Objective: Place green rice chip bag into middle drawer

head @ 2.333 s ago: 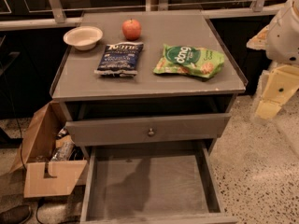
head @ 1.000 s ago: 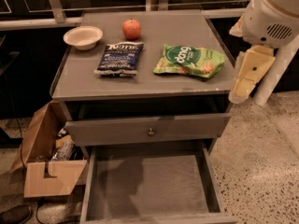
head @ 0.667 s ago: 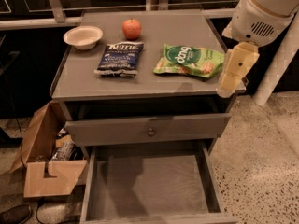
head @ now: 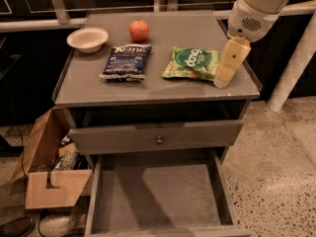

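Note:
The green rice chip bag [head: 190, 63] lies flat on the right half of the grey cabinet top [head: 158, 85]. My gripper [head: 222, 79] hangs from the white arm at the upper right, pointing down, its tip just right of the bag's right edge and well above the top. The middle drawer [head: 158, 196] is pulled out wide below, its flat floor bare. Nothing is in the gripper's hold.
A dark blue chip bag [head: 126, 61], a red apple [head: 139, 30] and a white bowl [head: 88, 38] sit on the cabinet top to the left. A drawer with a round knob [head: 159, 140] is above the open one. A cardboard box [head: 47, 167] stands on the floor at left.
The arm has swung in from the right of the cabinet toward the left and over the top; the gripper now sits beside the green bag. The bag and drawers have not moved.

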Controlling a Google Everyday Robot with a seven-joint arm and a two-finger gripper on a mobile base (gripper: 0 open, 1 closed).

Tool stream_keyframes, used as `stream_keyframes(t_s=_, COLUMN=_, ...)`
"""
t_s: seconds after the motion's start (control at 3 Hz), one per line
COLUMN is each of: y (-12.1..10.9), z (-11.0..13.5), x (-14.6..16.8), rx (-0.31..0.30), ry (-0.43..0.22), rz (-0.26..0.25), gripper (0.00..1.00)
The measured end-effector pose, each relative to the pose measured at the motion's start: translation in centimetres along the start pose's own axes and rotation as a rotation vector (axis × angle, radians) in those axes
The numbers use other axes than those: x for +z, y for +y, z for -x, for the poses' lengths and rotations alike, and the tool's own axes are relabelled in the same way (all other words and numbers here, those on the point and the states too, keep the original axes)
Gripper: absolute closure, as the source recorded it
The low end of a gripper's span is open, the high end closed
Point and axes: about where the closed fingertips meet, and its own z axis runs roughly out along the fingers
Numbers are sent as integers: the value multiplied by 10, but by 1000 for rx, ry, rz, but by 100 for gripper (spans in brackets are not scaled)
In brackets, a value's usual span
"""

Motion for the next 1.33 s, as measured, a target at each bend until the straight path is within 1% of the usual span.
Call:
stream_keyframes(t_s=0.33, y=-8, z=9, x=2, rx=-4, ry=-27, rz=-7, gripper=0)
stream_keyframes(t_s=0.67, y=-26, z=34, x=9, rx=-18, ry=-58, rz=-16, gripper=0)
stream_keyframes(t_s=1.0, y=-38, z=56, x=21, rx=-34, ry=-65, rz=-7, gripper=0)
stream_keyframes(t_s=1.33, y=-45, z=65, x=38, rx=-38, ry=-53, rz=9, gripper=0)
